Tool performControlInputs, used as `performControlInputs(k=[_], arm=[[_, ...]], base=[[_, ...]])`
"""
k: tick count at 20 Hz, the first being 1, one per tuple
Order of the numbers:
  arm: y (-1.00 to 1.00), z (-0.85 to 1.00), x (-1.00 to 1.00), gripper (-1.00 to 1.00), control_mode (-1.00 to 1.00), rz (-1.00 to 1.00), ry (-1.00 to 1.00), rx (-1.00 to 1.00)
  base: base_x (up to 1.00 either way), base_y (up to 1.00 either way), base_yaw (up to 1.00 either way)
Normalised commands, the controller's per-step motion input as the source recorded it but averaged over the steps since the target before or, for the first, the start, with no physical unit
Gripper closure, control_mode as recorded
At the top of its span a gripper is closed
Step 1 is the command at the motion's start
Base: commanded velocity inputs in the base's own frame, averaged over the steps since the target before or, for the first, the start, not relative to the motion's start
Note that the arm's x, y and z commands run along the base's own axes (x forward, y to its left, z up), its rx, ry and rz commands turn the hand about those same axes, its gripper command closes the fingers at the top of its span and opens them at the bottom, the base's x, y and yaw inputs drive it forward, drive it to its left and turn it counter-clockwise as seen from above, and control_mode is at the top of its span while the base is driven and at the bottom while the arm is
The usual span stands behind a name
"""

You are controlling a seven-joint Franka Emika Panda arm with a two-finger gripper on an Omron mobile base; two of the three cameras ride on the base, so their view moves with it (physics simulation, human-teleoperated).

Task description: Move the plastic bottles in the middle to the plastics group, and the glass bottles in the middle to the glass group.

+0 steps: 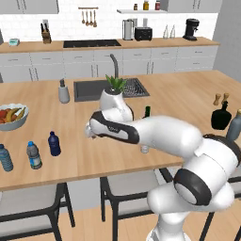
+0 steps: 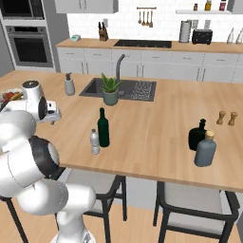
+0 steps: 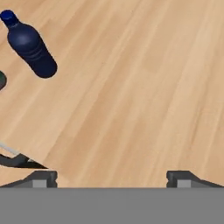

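The dark navy plastic bottle stands upright by two blue-labelled water bottles near the counter's front left. My gripper hovers open over bare wood to the right of it, with nothing between its fingertips. The dark green glass bottle and the small clear bottle with a white cap stand side by side mid-counter, partly behind my arm in the left base view. The squat black bottle and grey-blue bottle stand at the right.
A fruit bowl sits at the far left. A soap dispenser, a potted plant and the sink lie further back. Two wooden pepper mills stand behind the black bottle. Chairs stand under the counter's front edge.
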Motion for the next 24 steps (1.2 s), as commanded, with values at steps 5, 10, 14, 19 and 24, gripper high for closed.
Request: performControlInputs(k=[5,10,14,19,24], arm=[[-0.98,0.0,-0.15,-1.0,-1.0,-0.53,0.11,0.0],[-1.0,0.01,-0.07,-1.0,-1.0,-0.53,0.17,0.01],[-0.99,0.11,-0.06,-1.0,-1.0,-0.47,0.13,0.03],[-0.4,0.04,-0.06,-1.0,-1.0,-0.11,-0.02,0.04],[-0.29,0.0,0.15,-1.0,-1.0,0.05,-0.02,-0.01]], base=[[0.0,0.0,0.0],[0.0,0.0,0.0],[0.0,0.0,0.0],[0.0,0.0,0.0],[0.0,0.0,0.0]])
